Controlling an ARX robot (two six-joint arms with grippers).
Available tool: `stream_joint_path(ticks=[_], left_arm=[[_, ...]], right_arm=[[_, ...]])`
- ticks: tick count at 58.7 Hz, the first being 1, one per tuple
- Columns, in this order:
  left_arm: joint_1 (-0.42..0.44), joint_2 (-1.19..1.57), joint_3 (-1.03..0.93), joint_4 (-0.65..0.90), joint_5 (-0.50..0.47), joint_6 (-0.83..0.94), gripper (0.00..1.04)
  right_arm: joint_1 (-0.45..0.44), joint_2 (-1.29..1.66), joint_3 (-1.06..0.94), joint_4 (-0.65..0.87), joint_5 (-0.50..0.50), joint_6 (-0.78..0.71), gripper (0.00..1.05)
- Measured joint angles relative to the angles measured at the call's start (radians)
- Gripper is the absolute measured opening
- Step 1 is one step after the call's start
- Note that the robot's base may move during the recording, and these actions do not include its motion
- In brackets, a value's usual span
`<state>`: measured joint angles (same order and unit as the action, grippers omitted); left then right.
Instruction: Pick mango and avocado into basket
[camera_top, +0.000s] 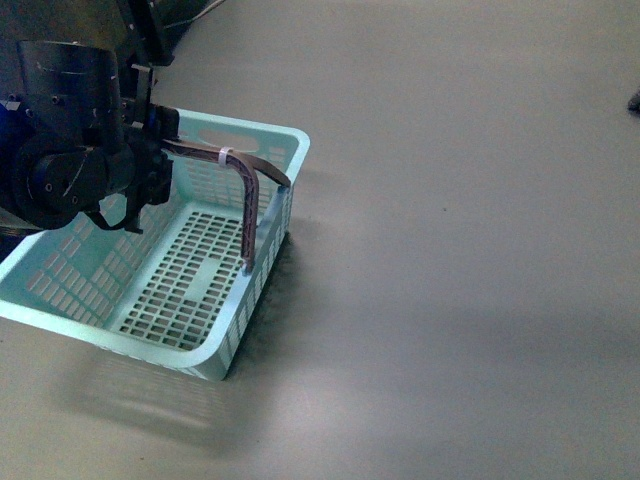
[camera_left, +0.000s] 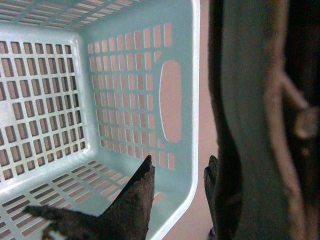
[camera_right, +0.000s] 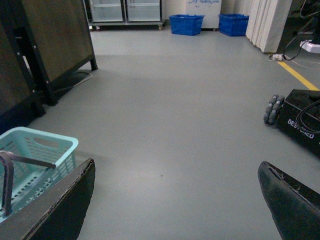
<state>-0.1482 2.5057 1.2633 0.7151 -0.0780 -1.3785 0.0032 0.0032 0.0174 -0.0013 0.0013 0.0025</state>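
One caution: we keep the basket (camera_top: 262, 131) level, as we cannot tell whether left gripper (camera_left: 178, 174) grips its handle (camera_top: 247, 212); right gripper (camera_right: 175, 202) gapes empty.

1. Your front view looks from the robot's body, forward and down at the grey floor (camera_top: 450, 250). The basket (camera_top: 250, 126) is close at lower left, and the left arm (camera_top: 70, 140) crowds the upper-left corner.
2. Your left wrist view looks from very near into the basket's slotted inner corner, past the left gripper's fingers (camera_left: 132, 200).
3. Your right wrist view sits low, facing almost level across open floor toward distant blue crates (camera_right: 186, 24), with the right gripper's fingers (camera_right: 60, 210) in the foreground.
4. All three views share the basket. The front and right wrist views also share the floor beside it.
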Motion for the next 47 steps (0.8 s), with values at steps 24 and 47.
stream_joint_path(ticks=[24, 47], left_arm=[[0.0, -0.361, -0.382, 0.05, 0.002, -0.086, 0.29], [0.026, -1.236, -0.635, -0.334, 0.003, -0.123, 0.29]], right_arm=[[0.0, 0.0, 0.0, 0.0, 0.0, 0.0, 0.96], [0.0, 0.0, 0.0, 0.0, 0.0, 0.0, 0.96]])
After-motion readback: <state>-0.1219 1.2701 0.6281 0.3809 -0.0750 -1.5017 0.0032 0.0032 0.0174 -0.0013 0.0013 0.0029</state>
